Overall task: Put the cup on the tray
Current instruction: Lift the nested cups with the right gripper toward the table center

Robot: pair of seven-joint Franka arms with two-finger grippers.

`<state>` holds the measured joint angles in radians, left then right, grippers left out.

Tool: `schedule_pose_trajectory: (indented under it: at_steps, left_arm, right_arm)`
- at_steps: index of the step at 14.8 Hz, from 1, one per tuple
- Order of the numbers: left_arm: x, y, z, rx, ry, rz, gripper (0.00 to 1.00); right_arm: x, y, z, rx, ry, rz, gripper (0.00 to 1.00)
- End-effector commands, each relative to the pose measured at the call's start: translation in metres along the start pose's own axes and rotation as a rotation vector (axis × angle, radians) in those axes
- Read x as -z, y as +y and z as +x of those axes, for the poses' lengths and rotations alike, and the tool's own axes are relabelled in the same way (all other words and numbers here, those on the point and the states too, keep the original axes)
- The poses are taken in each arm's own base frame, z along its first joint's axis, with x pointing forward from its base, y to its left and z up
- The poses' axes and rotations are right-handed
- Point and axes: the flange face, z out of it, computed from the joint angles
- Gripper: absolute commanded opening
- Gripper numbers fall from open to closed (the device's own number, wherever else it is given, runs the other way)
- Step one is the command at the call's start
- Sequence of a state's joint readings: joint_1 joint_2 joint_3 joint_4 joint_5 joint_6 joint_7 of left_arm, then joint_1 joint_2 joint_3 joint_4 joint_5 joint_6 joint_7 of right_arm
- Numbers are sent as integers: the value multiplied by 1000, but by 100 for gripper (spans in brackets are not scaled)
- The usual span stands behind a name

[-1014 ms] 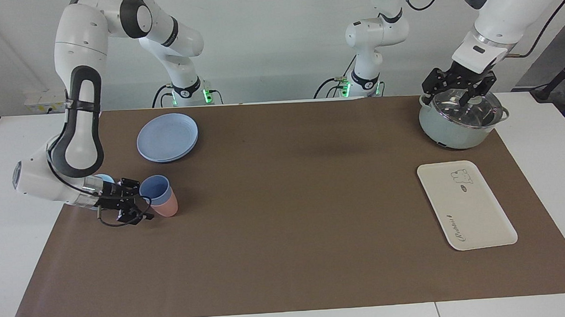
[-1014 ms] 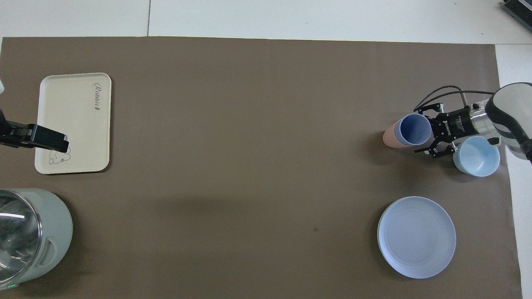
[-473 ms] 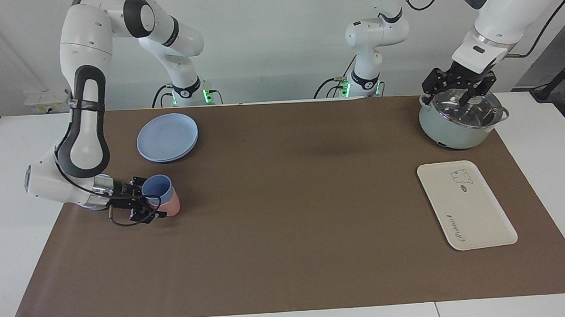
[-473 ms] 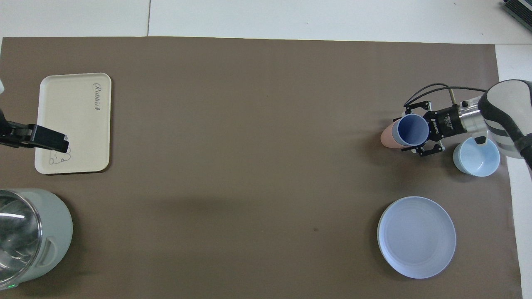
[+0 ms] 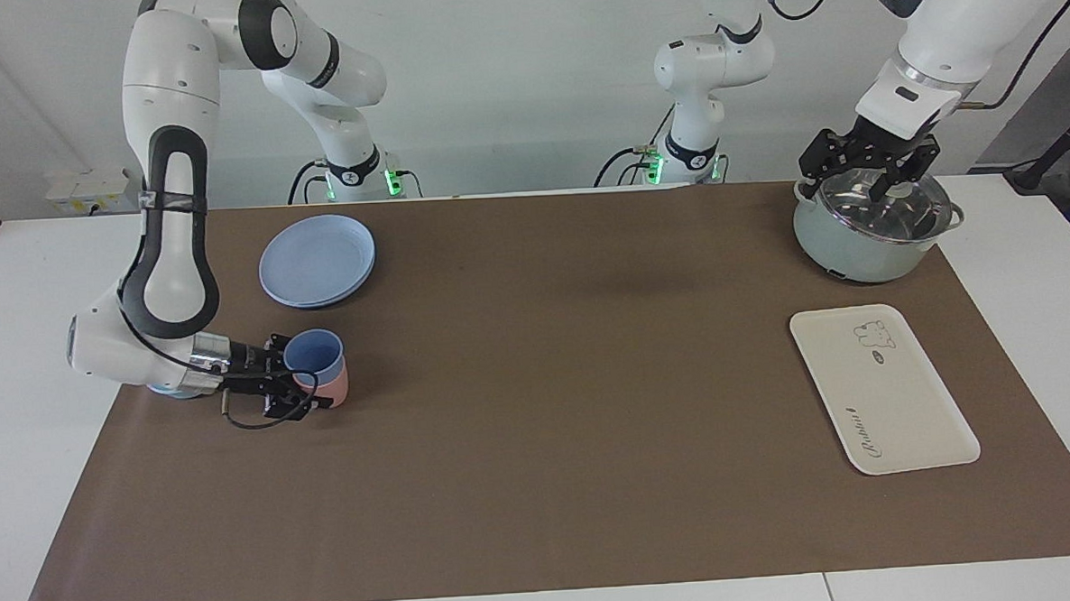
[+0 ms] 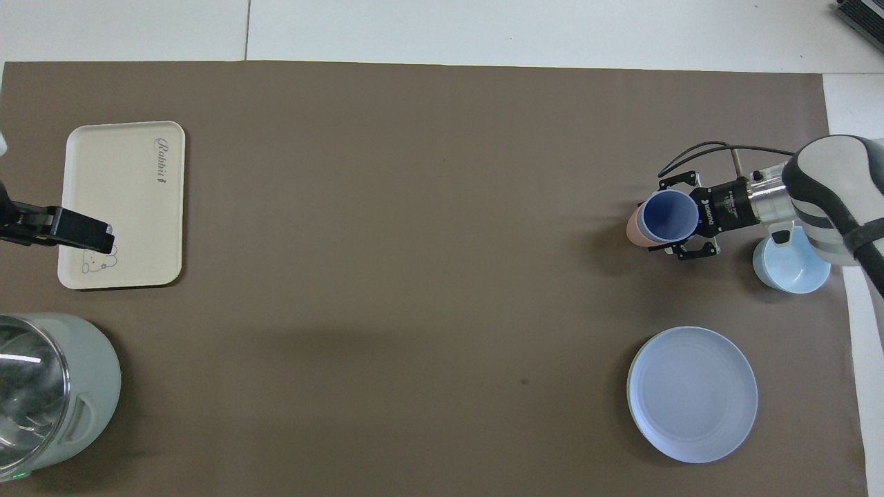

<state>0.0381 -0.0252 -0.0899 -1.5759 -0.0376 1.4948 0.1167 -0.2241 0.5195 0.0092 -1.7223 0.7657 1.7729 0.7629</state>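
Facing view: we note the cup (image 5: 314, 353) nested in a pink cup (image 5: 336, 388) near the plate (image 5: 317, 258); right pincer (image 5: 291, 380) grips the cup, forearm low and level. Left pincer (image 5: 867, 176) waits over the tray, open.

Overhead view: bowl (image 6: 791, 261) beside the right arm; tray (image 6: 124, 205) well apart, at the left arm's end of the surface (image 6: 414, 241).

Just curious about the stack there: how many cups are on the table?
2. The blue cup sits nested inside the pink cup, at the right tool, near the right arm's end of the table. A light-blue bowl stands beside them; nothing suggests more cups are hidden.
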Motion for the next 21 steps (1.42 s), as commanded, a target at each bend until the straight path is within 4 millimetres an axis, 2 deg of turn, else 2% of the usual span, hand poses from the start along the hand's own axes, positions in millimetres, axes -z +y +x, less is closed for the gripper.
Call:
schedule_pose_trajectory:
  at_steps: [1,5,10,14,17,21]
  left_arm:
    - [1,-1,-9,15,11,-9,100]
    - [1,-1,-9,15,11,-9,100]
    - [1,0,-9,15,11,-11,100]
    - [1,-1,-9,15,11,-9,100]
    - [1,0,-9,15,11,-11,100]
    - [1,-1,-9,15,11,-9,100]
  right_arm:
    - [-3,2,-46,18,-33,-16,0]
    - [-19,-7,-146,-4,7,-47,0]
    - [-43,-20,-244,-56,53,-47,0]
    - [-64,-26,-310,19,65,-53,0]
    - [-83,-30,-357,-35,92,4,0]
    - [-99,-32,-405,-88,113,106,0]
